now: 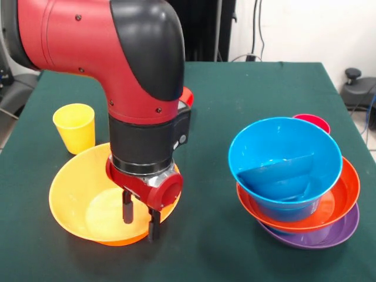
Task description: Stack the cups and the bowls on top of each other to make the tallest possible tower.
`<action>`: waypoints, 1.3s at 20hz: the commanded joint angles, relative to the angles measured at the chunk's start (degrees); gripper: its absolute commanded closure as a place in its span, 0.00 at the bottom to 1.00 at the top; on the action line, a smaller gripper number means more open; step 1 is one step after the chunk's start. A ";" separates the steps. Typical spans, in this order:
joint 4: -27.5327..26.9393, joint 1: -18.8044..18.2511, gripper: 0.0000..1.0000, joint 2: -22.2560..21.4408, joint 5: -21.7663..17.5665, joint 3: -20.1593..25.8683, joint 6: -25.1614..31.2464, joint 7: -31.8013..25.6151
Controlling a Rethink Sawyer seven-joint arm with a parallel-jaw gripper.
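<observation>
Gripper [140, 217] (fingers parted) hangs over the rim of the orange bowl [70, 200].

Four bowls showing: orange bowl [73, 197], blue bowl [285, 158], red-orange bowl [343, 194], purple bowl [335, 235], yellow cup [74, 126], perhaps one red cup [312, 121].

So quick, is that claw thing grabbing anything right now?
Gripper: open, holding nothing; its two fingers hang apart over the near rim of the orange bowl.
</observation>
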 commanded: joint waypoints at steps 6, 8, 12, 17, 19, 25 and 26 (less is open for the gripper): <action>-0.53 0.57 0.00 4.82 -1.23 5.86 2.24 -5.75; 0.04 1.05 0.00 4.57 -1.78 4.80 -0.21 -3.83; -0.29 1.95 1.00 4.50 -2.35 3.13 -1.02 -2.06; -0.55 2.65 1.00 4.49 -2.36 2.10 -1.20 -1.16; -0.60 2.95 1.00 4.42 -2.10 1.62 -0.24 -0.64; 6.50 3.27 1.00 -2.22 0.27 0.84 -0.11 2.50; 8.29 3.33 1.00 -4.24 0.90 0.69 1.04 2.68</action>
